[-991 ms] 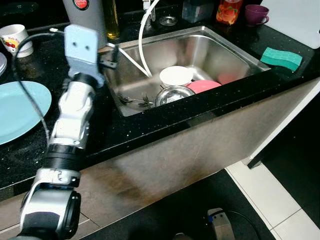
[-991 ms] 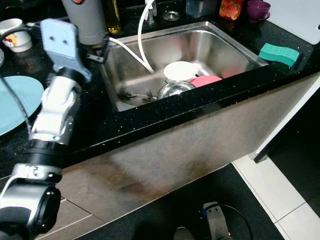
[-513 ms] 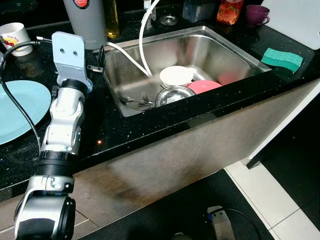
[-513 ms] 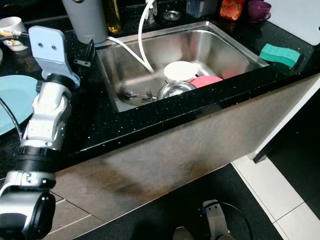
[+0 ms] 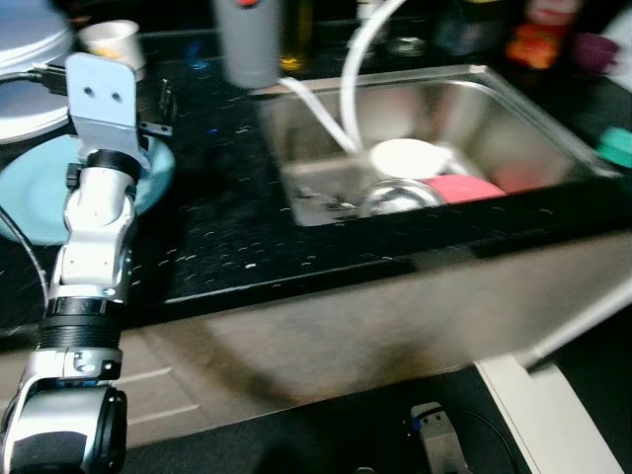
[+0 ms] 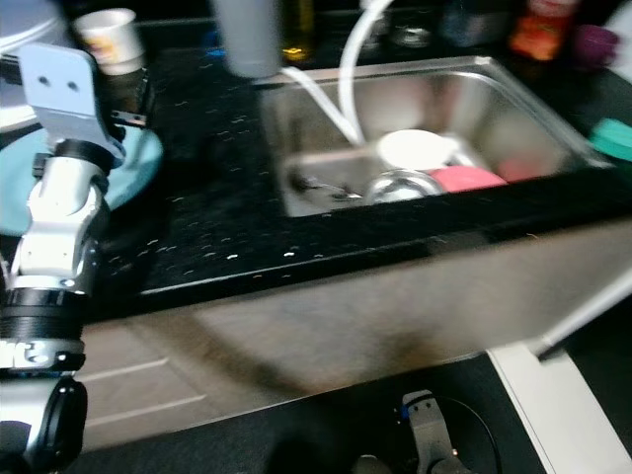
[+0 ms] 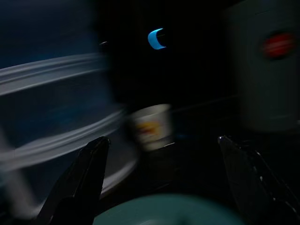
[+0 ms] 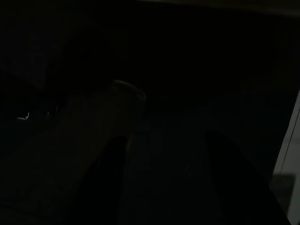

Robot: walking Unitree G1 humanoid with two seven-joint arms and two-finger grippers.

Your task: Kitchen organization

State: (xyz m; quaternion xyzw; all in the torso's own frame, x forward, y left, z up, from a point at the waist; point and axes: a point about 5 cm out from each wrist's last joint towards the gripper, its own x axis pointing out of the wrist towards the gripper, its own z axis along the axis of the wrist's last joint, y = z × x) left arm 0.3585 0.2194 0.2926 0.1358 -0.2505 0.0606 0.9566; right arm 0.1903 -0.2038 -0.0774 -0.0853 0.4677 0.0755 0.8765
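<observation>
The tidying looks barely begun. The left gripper (image 7: pixel 161 180) hangs with fingers spread, holding nothing, over the blue plate (image 5: pixel 148 178) on the black bench (image 5: pixel 227 227). Dishes sit in the sink (image 5: pixel 513 109): a white bowl (image 5: pixel 407 156) and pink plate (image 5: pixel 464 188). The right gripper (image 8: pixel 164 178) hangs idle, fingers apart.

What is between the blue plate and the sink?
Bare black countertop lies between the light blue plate and the steel sink, as the left eye view shows. The left hand hangs above the plate.
</observation>
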